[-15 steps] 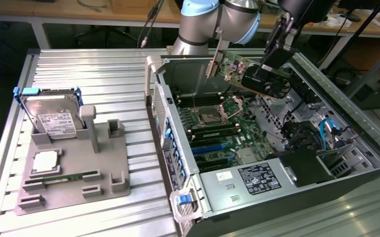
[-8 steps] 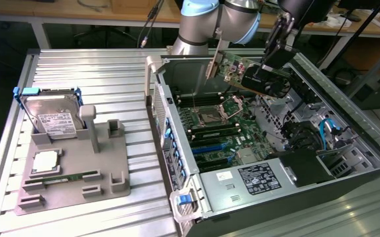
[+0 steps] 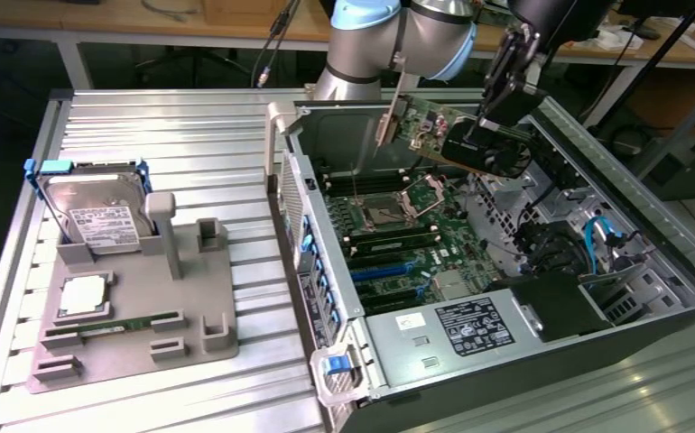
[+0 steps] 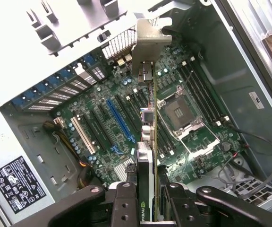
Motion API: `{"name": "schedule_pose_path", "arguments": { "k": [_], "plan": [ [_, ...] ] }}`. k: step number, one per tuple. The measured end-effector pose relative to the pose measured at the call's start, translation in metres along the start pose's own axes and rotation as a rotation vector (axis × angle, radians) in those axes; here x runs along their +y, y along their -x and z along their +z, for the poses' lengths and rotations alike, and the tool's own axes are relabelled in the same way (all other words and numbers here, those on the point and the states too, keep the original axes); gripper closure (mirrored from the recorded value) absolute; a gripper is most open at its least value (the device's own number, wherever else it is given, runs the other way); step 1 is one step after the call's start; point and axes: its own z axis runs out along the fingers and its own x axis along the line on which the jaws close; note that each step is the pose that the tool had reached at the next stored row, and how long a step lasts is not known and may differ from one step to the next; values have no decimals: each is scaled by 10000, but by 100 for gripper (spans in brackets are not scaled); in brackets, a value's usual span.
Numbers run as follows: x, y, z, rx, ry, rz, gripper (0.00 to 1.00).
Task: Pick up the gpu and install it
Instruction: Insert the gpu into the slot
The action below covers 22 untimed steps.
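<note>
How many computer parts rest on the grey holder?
3: hard drive upright at the far end, processor flat in the middle, memory stick nearest the camera. None seems hidden.

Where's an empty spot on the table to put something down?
The table is bare behind the hard drive, up to its far edge. A narrower bare strip runs between the tray and the case, and another lies in front of the tray. Inside the case it is crowded: board, cables, and the gpu hanging above in the tool.
</note>
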Motion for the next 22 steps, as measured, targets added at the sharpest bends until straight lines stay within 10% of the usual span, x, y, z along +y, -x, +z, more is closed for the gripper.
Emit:
{"name": "schedule_pose_path", "arguments": {
  "k": [22],
  "plan": [
    [0, 0, 0, 64, 6, -995, 73]
  ]
}}
